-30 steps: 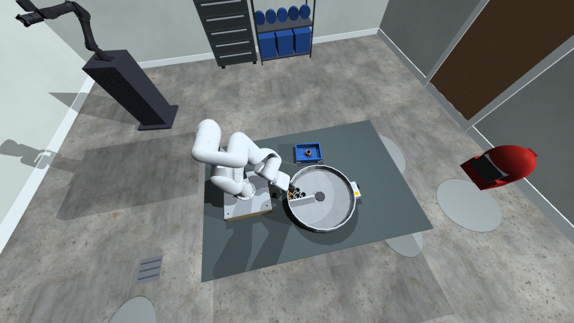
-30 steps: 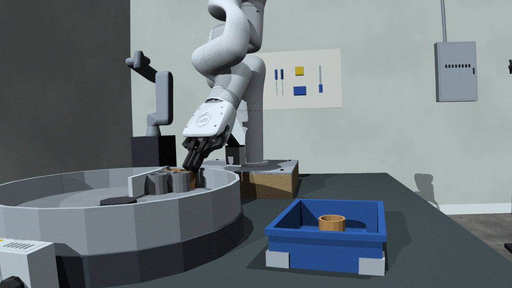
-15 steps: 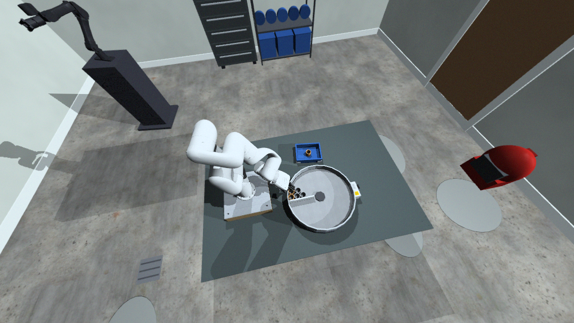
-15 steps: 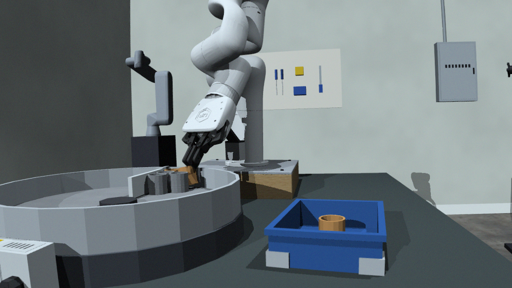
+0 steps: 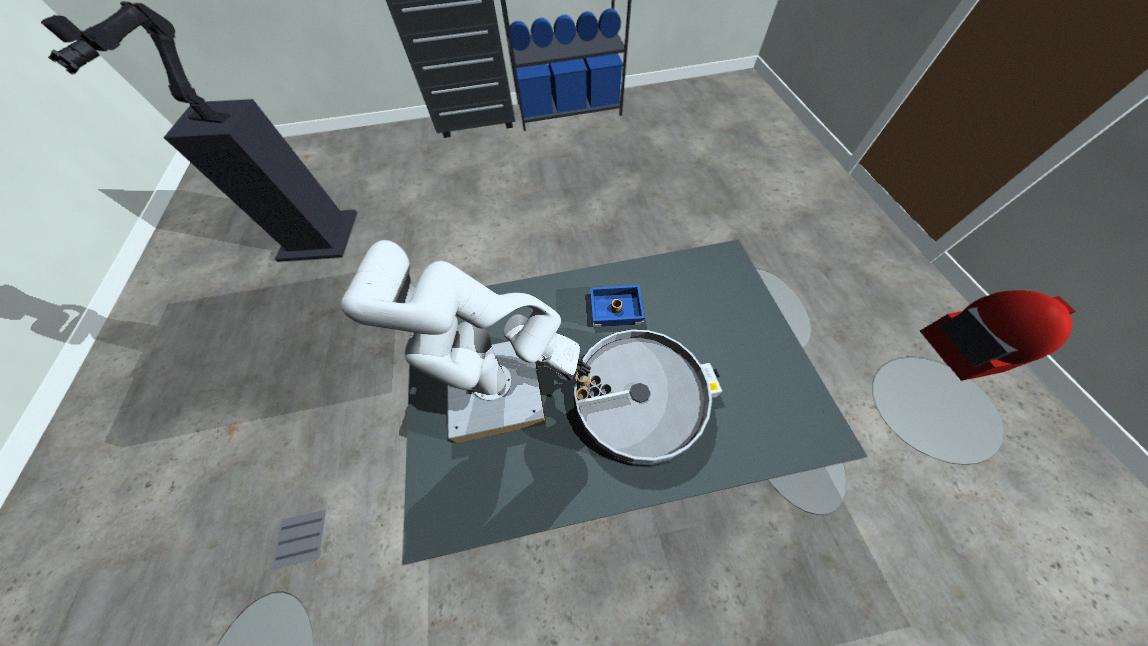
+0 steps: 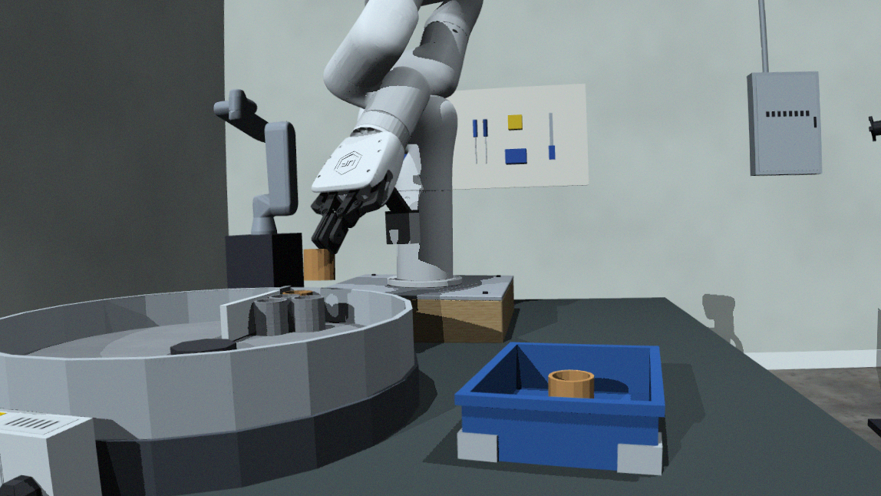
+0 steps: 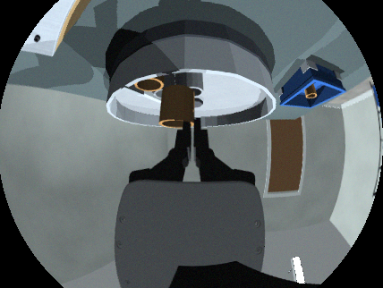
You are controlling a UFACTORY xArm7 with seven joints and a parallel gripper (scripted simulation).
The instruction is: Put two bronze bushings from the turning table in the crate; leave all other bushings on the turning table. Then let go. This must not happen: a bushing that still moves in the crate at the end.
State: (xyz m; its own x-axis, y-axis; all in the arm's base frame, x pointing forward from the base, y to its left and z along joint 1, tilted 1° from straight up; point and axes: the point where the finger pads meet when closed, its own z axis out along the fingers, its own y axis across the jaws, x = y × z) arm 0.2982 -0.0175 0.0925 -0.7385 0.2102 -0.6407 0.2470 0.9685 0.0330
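Note:
My gripper (image 6: 327, 243) is shut on the wall of a bronze bushing (image 6: 318, 264) and holds it in the air above the near-robot edge of the turning table (image 6: 184, 358). In the wrist view the held bushing (image 7: 176, 106) hangs from the fingertips (image 7: 190, 126) over the table. Another bronze bushing (image 7: 148, 83) lies on the table, next to three grey bushings (image 6: 289, 313). The blue crate (image 6: 560, 401) stands right of the table with one bronze bushing (image 6: 571, 382) inside. The overhead view shows the gripper (image 5: 583, 373), the table (image 5: 646, 396) and the crate (image 5: 610, 303).
A straight divider wall (image 6: 240, 317) and a dark hub (image 6: 202, 345) sit on the turning table. A white control box (image 6: 37, 447) is fixed at its front. My wooden base block (image 6: 459, 311) stands behind. A dark pedestal with a grey arm (image 6: 265, 203) is at the back left.

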